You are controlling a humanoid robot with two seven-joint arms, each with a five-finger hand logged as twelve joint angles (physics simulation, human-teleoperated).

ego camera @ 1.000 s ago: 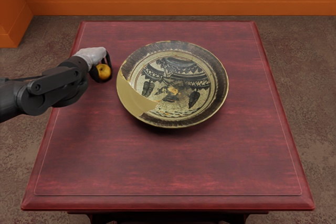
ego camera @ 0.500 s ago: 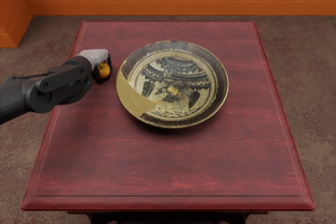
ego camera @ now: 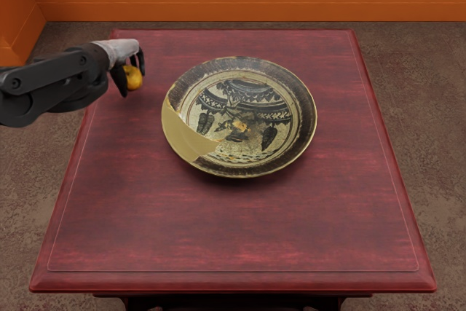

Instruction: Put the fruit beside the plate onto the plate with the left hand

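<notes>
The left hand [ego camera: 122,59] pinches the fruit [ego camera: 132,76] in curled fingers, up left of the plate [ego camera: 310,109]. The grip looks shallow; the round fruit may slip and roll off the table [ego camera: 218,227].

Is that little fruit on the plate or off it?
Off it. The left hand holds the fruit in its curled fingers, to the left of the plate and apart from its rim.

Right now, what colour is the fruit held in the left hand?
The fruit is yellow-orange, best seen in the head view.
</notes>
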